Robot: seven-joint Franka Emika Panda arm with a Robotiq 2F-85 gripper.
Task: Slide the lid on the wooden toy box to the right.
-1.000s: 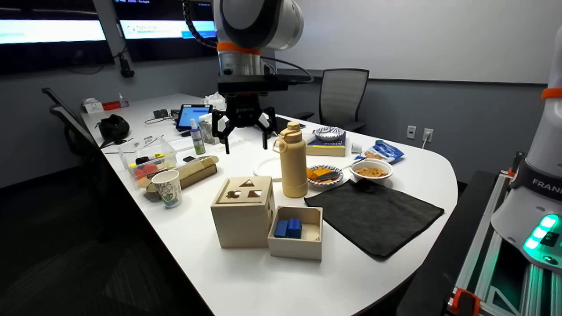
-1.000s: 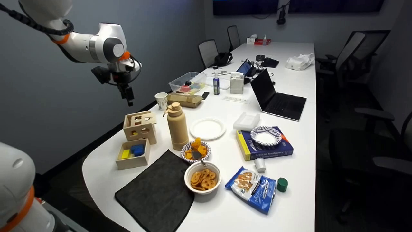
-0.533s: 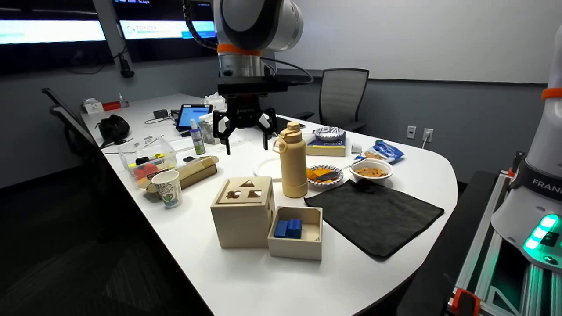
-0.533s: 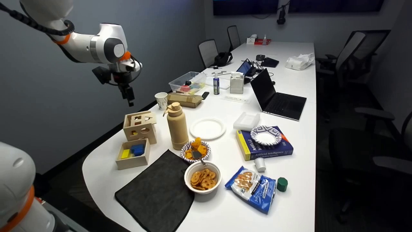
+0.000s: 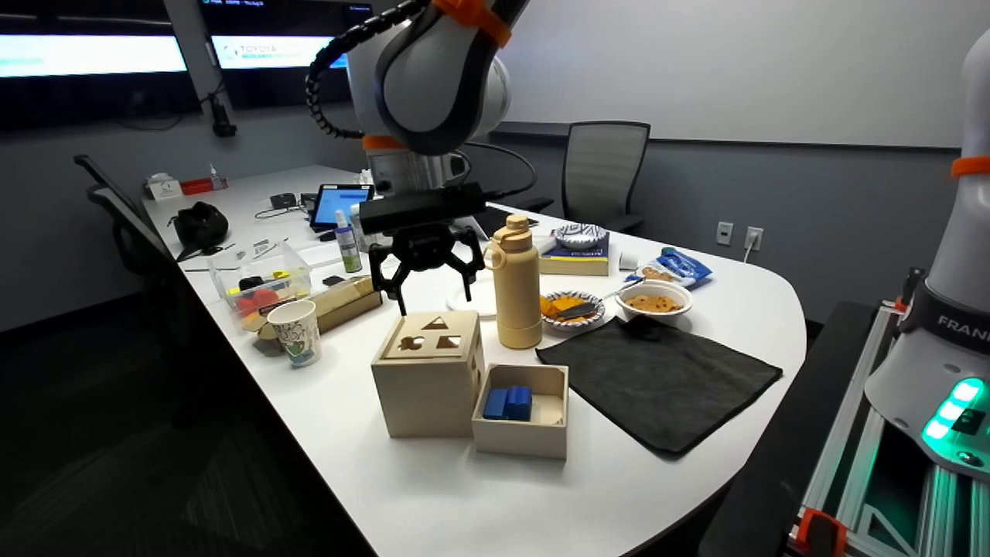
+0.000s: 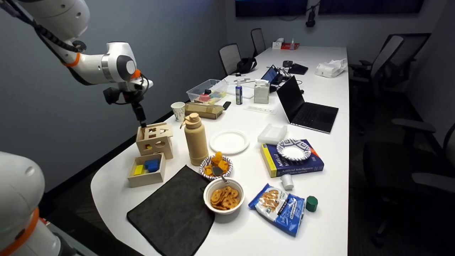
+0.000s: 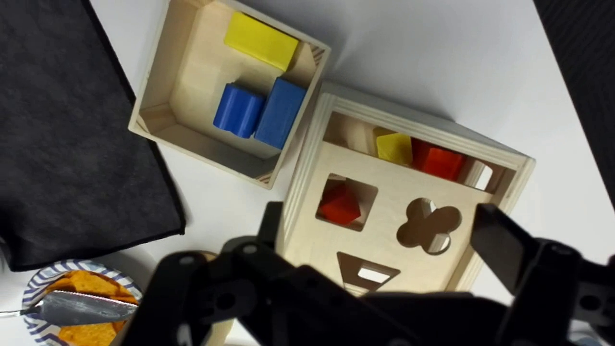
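Your pincer is released, jaws apart, close to the top of the toy box. In the wrist view, the lid lies on the box between those jaws; you cannot tell whether they touch it.

I see plain grey walls, a grey mesh-backed office chair, dark floor, a long white round-ended bench.
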